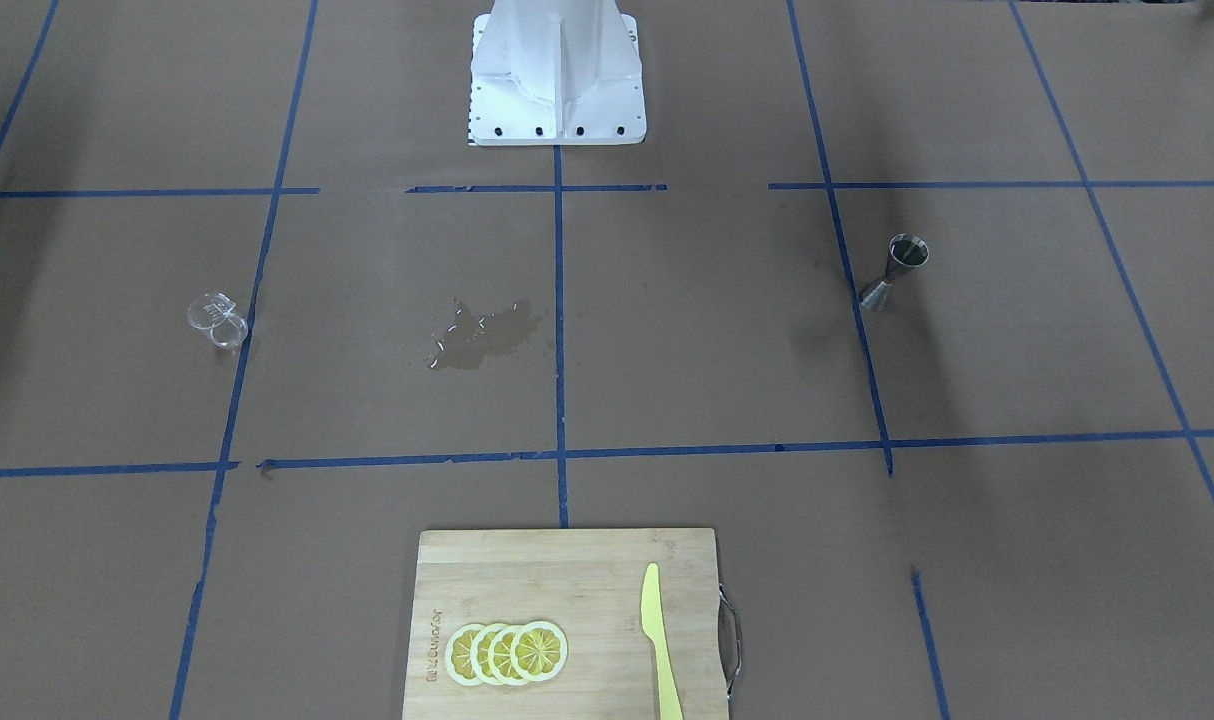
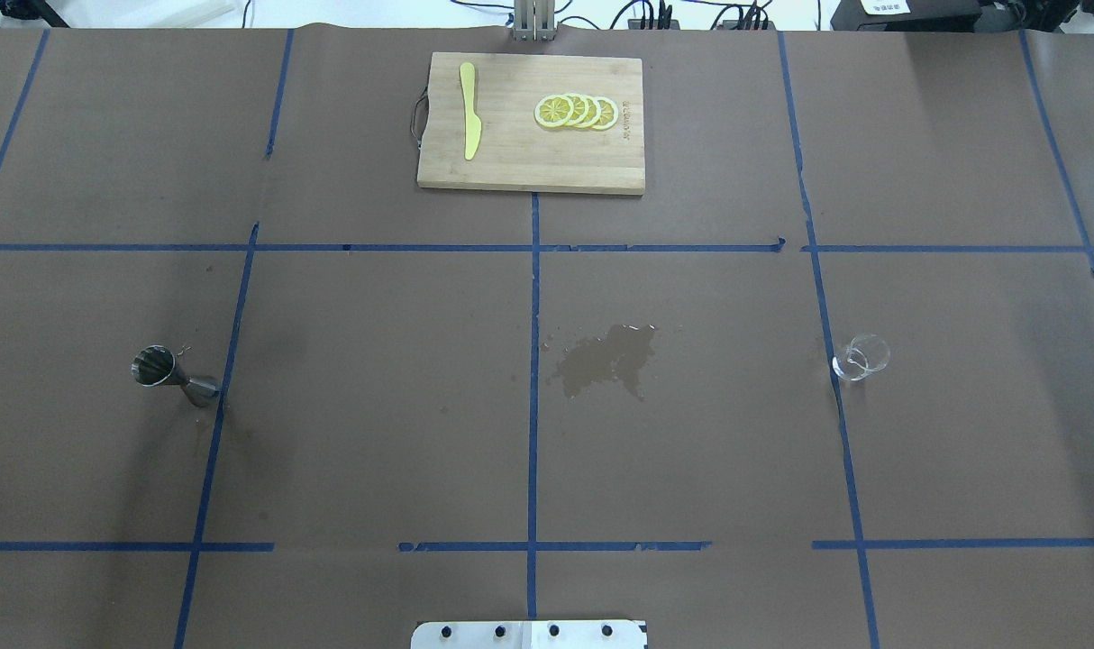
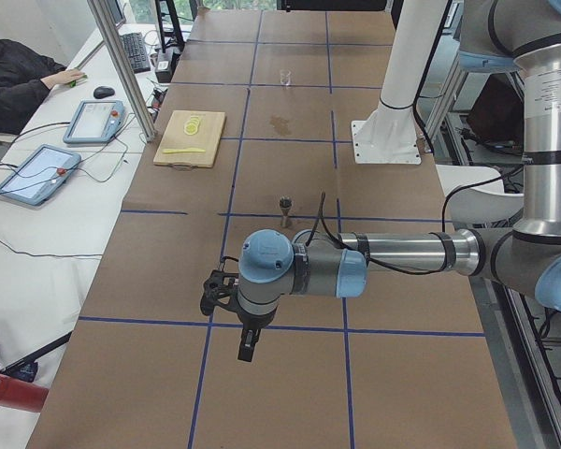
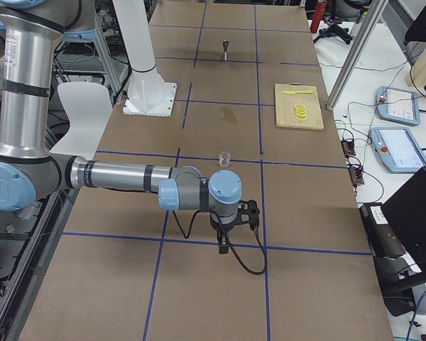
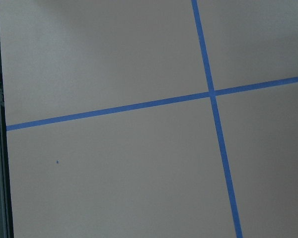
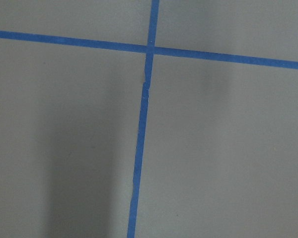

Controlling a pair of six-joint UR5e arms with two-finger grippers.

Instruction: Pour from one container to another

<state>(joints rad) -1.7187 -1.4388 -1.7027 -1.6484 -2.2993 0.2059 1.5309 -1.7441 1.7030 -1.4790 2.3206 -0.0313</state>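
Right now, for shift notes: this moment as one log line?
glass cup: upright, free; jigger: upright, free; wet patch: between them; left gripper, right gripper: far off, empty, open/closed state unclear

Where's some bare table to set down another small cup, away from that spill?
Bare paper lies between the steel jigger and the wet stain, and between that stain and the glass cup. The cutting board is crowded: lemon slices and a knife.

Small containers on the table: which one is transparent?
The glass cup on the robot's right side; the steel jigger on its left is opaque, silvery and hourglass-shaped.
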